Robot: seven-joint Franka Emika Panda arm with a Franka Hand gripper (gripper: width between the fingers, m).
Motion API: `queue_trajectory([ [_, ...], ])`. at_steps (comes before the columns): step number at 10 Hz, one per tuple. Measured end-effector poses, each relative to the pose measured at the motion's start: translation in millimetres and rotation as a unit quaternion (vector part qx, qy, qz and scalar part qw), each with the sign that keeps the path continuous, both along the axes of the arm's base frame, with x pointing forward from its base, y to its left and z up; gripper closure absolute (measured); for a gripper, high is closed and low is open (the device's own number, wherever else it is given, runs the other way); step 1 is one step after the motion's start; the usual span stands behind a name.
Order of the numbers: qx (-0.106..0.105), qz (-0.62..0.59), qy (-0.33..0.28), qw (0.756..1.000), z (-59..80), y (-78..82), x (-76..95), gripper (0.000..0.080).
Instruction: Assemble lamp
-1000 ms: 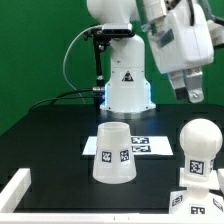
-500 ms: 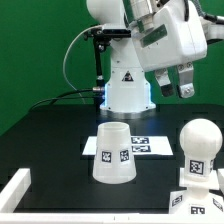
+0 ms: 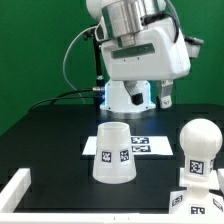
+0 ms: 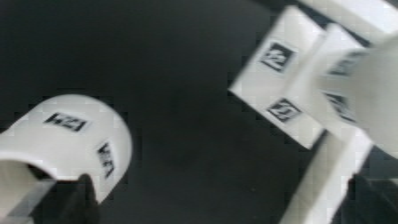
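Note:
The white cone shade (image 3: 112,155) stands wide end down on the black table, just in front of the marker board (image 3: 142,146). The round-headed bulb (image 3: 200,148) stands at the exterior view's right edge. The base (image 3: 181,197) shows low beside it, cut off by the frame; I cannot tell whether they are joined. My gripper (image 3: 152,97) hangs open and empty above the back of the table, behind the marker board. In the wrist view the shade (image 4: 75,138), bulb and base lie below my gripper (image 4: 222,208), and one dark finger (image 4: 50,202) shows beside the shade.
The robot's white pedestal (image 3: 128,92) stands at the back with a cable (image 3: 68,70) looping to the exterior view's left. A white rail (image 3: 14,190) lies at the table's front corner on the exterior view's left. A white strip (image 4: 333,172) runs past the base in the wrist view.
The arm has swung from the exterior view's upper right toward the middle and come lower. The gripper now hangs in front of the pedestal. The lamp parts have not moved.

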State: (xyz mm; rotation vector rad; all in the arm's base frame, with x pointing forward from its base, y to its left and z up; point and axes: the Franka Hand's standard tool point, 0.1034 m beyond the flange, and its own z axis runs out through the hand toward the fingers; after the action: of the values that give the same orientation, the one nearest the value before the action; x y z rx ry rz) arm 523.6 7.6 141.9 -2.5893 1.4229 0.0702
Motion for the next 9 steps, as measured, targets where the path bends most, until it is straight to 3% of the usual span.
queue_trajectory([
  [2,-0.011,0.024,0.013,1.000,-16.6,-4.3,-11.6,0.0101],
  [4,-0.021,0.042,0.005,0.999,-27.2,-23.0,-17.8,0.0101],
  [9,-0.065,0.043,0.008,0.997,-69.3,-39.9,-20.2,0.0101],
])
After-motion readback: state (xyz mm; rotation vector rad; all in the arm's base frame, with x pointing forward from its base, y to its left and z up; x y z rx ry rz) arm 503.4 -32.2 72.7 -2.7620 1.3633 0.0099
